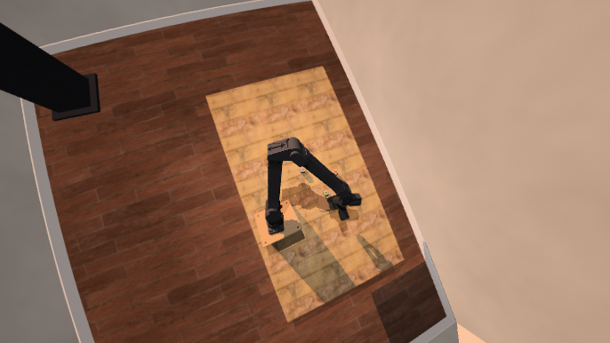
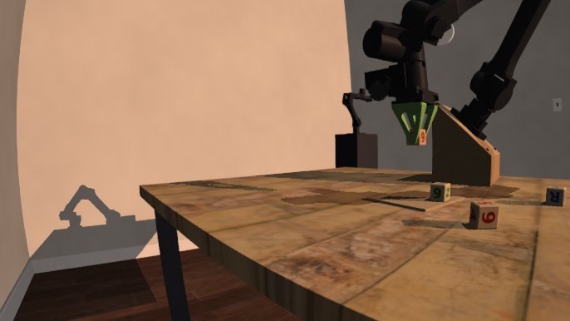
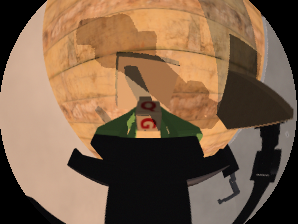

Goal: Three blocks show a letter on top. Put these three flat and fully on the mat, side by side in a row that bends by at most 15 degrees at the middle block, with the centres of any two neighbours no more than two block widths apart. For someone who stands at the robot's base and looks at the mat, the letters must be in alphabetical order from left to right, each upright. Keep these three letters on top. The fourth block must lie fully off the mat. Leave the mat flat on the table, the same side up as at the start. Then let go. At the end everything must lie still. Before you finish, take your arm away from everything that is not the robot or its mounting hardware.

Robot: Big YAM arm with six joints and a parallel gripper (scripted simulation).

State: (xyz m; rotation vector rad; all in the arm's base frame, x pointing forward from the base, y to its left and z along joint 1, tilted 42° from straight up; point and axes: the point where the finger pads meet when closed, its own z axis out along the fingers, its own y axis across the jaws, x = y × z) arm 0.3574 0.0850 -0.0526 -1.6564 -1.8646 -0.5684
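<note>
Tool [image 2: 415, 140] [image 3: 148, 110], one, with green fingers, raised above the surface [image 1: 276, 107] [image 2: 332, 237] [image 3: 65, 60] and clamped on a block with red characters [image 2: 422, 137] [image 3: 148, 123]; a Q and a G face the wrist view. Mat [image 2: 424, 204] [image 3: 124, 85], thin, lying on the surface below the tool, partly in shadow. Block with green characters [image 1: 325, 193] [image 2: 439, 192], one, standing on the mat. Block with red side marks [image 1: 335, 171] [image 2: 484, 215], one, off the mat, on the bare surface near it. Block with blue characters [image 1: 302, 170] [image 2: 555, 196], one, well apart from the mat, an R on one side. Wooden mount [image 1: 262, 222] [image 2: 461, 158] [image 3: 255, 107], wedge-shaped, carrying the black arm [image 1: 274, 182] [image 2: 515, 37], behind the blocks in the exterior view. Dark pedestal [image 2: 356, 150], beyond the surface, bearing a smaller arm [image 2: 353, 110]. Black column [image 1: 44, 75], on the floor, well apart from the surface. Wall plate [image 2: 557, 105], pale, on the grey wall
</note>
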